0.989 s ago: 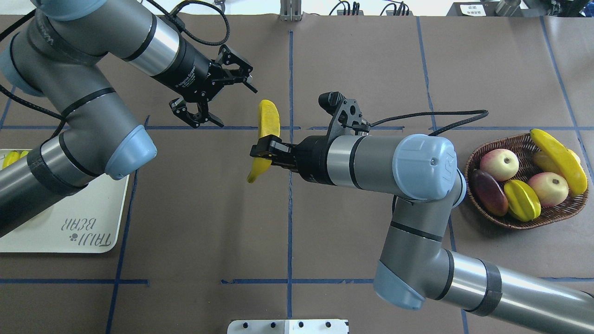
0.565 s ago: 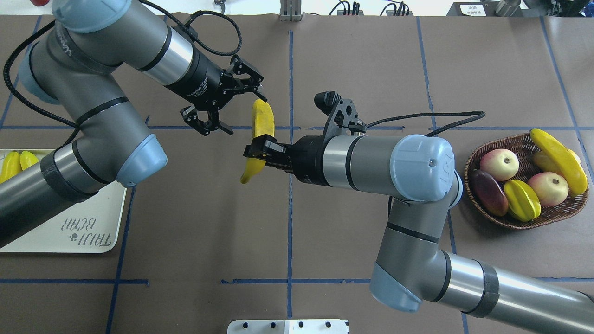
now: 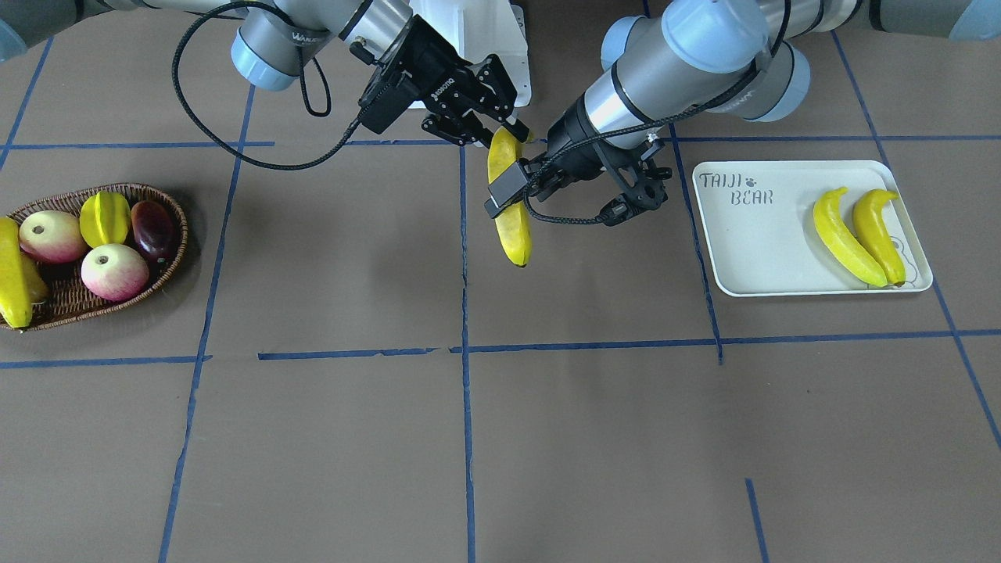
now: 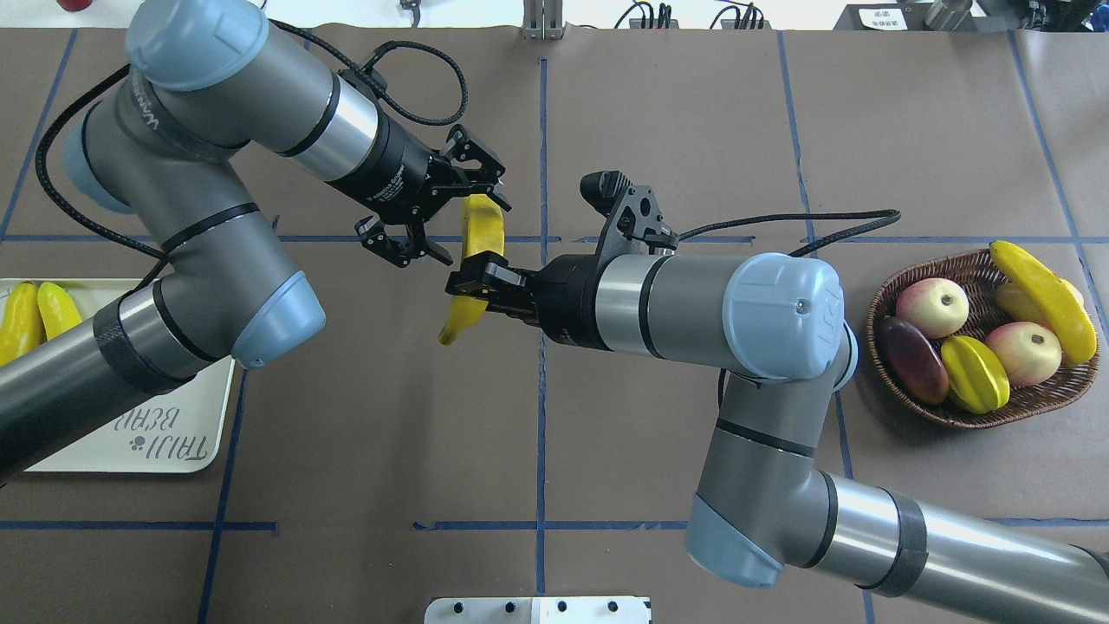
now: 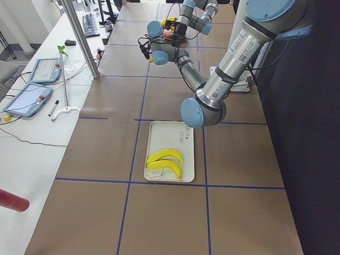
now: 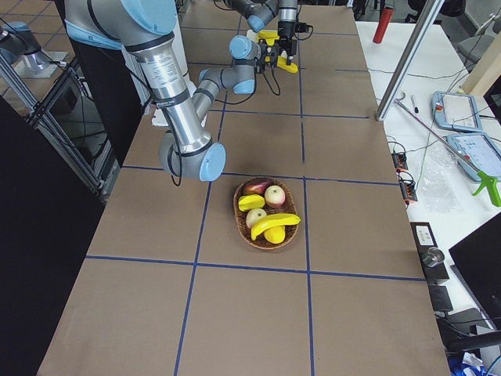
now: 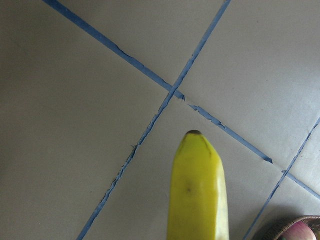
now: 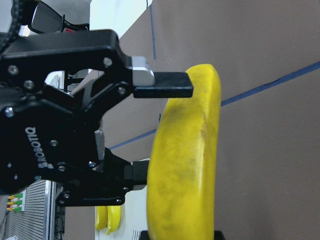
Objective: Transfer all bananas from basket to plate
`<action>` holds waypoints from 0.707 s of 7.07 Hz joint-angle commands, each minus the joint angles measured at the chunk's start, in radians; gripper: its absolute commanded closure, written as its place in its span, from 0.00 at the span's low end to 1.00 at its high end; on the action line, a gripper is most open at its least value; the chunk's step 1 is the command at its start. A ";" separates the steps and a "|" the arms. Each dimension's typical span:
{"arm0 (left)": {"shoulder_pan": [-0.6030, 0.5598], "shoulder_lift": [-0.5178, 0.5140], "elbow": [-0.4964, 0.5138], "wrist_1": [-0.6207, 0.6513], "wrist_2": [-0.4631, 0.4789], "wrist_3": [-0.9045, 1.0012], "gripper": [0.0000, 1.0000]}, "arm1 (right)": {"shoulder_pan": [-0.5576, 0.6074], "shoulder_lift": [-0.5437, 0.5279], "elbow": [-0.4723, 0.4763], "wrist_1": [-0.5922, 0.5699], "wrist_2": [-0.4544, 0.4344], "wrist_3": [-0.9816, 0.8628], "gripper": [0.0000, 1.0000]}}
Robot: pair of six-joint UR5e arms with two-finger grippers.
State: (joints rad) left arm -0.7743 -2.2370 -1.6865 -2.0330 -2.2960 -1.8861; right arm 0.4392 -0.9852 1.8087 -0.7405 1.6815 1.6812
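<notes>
Brown paper taped into blue squares covers the surface (image 4: 693, 113), and above its middle a banana (image 3: 514, 227) hangs clamped in the jaws of the right gripper (image 4: 468, 290). The left gripper (image 4: 476, 232) holds its jaws spread wide, close against the same fruit. Another banana (image 4: 1044, 299) lies across the basket (image 4: 996, 409) among other fruit, and two bananas (image 3: 844, 234) rest side by side on the plate (image 3: 751, 250).

Bright, even light from above; faint soft shadows edge the basket (image 3: 78, 309) on the matte table (image 3: 328, 438). Both wrist views show the close banana (image 8: 185, 165) slightly soft
</notes>
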 commanded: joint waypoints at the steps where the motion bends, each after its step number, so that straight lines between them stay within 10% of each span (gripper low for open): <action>1: 0.001 0.002 0.001 -0.004 0.003 -0.001 0.19 | -0.016 0.000 0.004 0.001 -0.012 0.000 1.00; 5: 0.000 0.004 -0.001 -0.006 0.003 -0.001 0.41 | -0.017 0.005 0.006 0.001 -0.013 0.000 1.00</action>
State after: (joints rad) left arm -0.7745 -2.2336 -1.6872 -2.0386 -2.2933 -1.8868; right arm 0.4222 -0.9828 1.8146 -0.7394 1.6691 1.6812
